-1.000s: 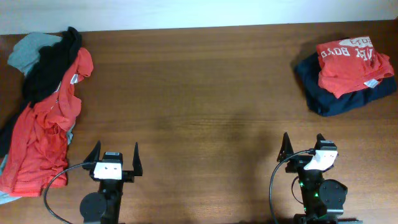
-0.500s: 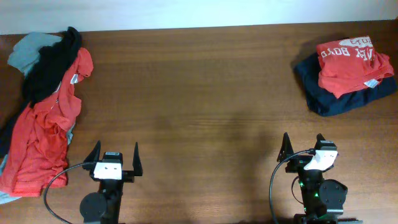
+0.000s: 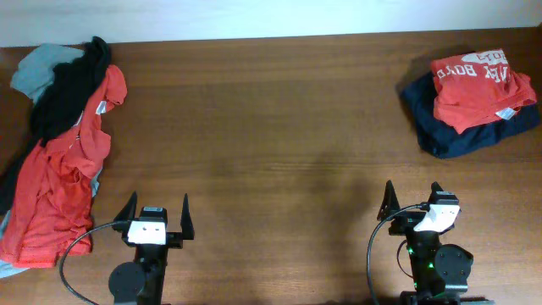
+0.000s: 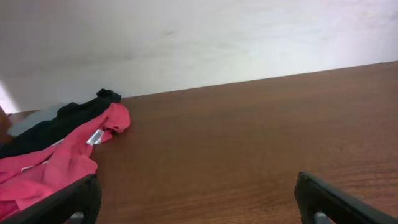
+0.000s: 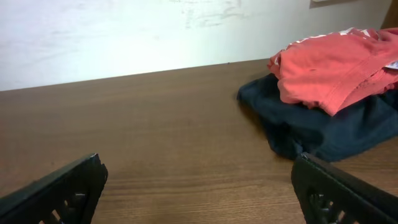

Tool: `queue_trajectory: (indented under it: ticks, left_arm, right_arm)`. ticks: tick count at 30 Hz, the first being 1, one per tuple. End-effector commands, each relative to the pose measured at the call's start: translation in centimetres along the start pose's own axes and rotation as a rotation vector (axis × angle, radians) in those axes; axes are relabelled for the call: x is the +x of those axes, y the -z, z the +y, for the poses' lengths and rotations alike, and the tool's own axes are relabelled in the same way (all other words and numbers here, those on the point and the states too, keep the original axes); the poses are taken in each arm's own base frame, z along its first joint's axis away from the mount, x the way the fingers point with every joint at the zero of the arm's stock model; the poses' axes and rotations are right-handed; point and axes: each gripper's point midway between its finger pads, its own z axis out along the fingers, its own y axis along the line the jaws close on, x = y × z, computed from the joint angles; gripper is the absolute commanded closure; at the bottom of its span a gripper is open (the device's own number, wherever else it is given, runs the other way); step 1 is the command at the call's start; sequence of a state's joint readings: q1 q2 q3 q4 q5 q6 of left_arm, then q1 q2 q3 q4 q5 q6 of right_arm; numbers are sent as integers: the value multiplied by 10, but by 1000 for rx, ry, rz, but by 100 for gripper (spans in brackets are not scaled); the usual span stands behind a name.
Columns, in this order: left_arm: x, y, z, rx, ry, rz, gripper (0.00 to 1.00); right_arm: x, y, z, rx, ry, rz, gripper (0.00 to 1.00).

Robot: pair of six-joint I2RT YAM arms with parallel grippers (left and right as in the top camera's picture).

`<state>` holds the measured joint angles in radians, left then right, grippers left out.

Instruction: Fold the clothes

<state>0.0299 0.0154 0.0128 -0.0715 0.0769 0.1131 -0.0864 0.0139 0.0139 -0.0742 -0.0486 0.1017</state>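
Crumpled heap: red-orange T-shirt (image 3: 47, 203), black T-shirt (image 3: 68, 97), grey T-shirt (image 3: 42, 68) — left of and ahead of the left tool (image 3: 158, 207). Folded red-orange shirt (image 3: 474, 85) atop navy shirt (image 3: 453, 140), well ahead-right of the right tool (image 3: 412, 193). Both tools spread wide, empty, above the smooth wooden counter (image 3: 271, 127). Probably best: pinch one limp shirt by the shoulders, drag flat — then fold.
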Motion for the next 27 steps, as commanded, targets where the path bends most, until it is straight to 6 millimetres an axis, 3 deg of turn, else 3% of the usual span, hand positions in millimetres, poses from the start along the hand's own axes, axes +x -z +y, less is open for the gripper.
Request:
queue_trajectory:
  ticks: [1,20,27]
  left_arm:
    - [1,0,0,-4,-16,-1,1]
    - [1,0,0,-4,-16,-1,1]
    - [1,0,0,-4,-16,-1,1]
  right_arm:
    - [2,0,-4,18,-1,-3,1]
    - [1,0,-4,18,-1,-4,2]
    - [-7,0,-5,29,0,-39,1]
